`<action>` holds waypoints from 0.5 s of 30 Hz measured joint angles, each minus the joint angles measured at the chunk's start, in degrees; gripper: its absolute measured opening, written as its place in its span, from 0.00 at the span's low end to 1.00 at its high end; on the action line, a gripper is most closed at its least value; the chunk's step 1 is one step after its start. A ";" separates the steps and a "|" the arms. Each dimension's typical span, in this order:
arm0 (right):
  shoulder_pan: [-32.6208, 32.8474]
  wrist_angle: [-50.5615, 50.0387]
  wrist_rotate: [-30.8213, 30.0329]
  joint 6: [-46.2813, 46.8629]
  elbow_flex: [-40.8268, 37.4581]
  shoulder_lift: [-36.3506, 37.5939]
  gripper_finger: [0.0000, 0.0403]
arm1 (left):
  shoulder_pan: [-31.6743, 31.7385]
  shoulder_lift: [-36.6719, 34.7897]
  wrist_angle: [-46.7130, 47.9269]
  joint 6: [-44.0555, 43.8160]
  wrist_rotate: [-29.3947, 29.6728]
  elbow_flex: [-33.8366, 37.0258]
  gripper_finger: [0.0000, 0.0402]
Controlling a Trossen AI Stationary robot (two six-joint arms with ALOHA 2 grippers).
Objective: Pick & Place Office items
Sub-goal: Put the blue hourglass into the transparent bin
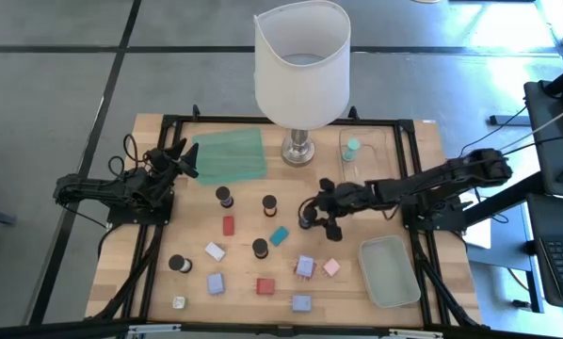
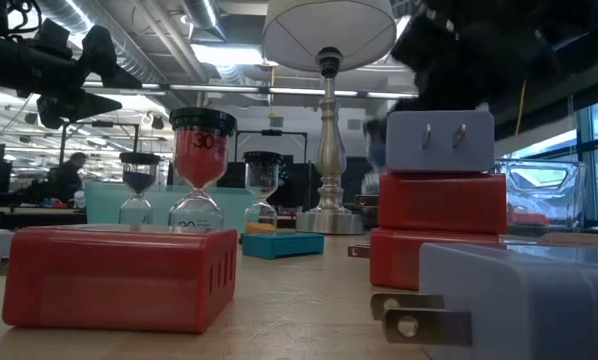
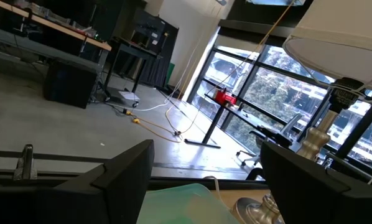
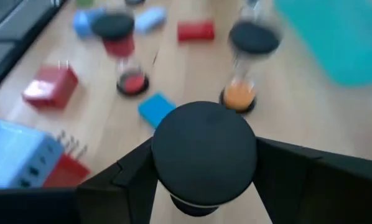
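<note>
The office items lie scattered over the wooden table: red [image 1: 229, 225], blue [image 1: 215, 282], lavender [image 1: 305, 266], pink [image 1: 331, 267] and white [image 1: 215, 250] plug-like blocks, and dark-capped sand timers [image 1: 269, 203] standing on their bases. A teal cylinder [image 1: 352, 148] stands in the far clear tray. My right gripper [image 1: 309, 215] reaches from the table's right to mid-table and is shut on a dark-capped sand timer [image 4: 204, 152]. My left gripper [image 1: 183, 158] is open and holds nothing. It hovers at the green mat's left edge, its fingers [image 3: 120, 180] wide apart. My right gripper holds the sand timer at its round black top cap [image 4: 204, 149], pinched between the two fingers [image 4: 127, 177], one on each side. The fingers come from the table's right, slanting down. The timer stands upright. The cap hides whether its base is on the table.
The big white-shaded lamp [image 1: 300, 66] stands at the far middle, next to the green mat [image 1: 230, 155]. A clear tray [image 1: 388, 271] sits near the right front corner. An orange-sand timer [image 4: 242, 93] and a red-sand timer [image 4: 133, 78] stand just beyond the held one.
</note>
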State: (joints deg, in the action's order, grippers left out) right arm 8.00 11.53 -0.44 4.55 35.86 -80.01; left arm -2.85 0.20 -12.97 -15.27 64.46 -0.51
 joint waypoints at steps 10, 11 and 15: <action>-3.68 -7.32 -14.04 -0.43 0.02 16.77 0.53 | 0.00 -0.01 -0.02 0.00 -0.01 0.00 0.72; -4.25 -8.70 -15.59 -0.22 0.02 18.55 0.53 | 0.00 -0.01 0.00 0.00 -0.01 0.00 0.72; -6.71 -16.21 -20.61 3.24 0.02 24.99 0.53 | 0.00 -0.01 -0.01 -0.01 -0.01 0.00 0.72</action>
State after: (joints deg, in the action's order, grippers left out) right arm 1.29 -4.68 -21.05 7.79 35.88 -55.02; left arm -2.85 0.19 -12.99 -15.28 64.45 -0.51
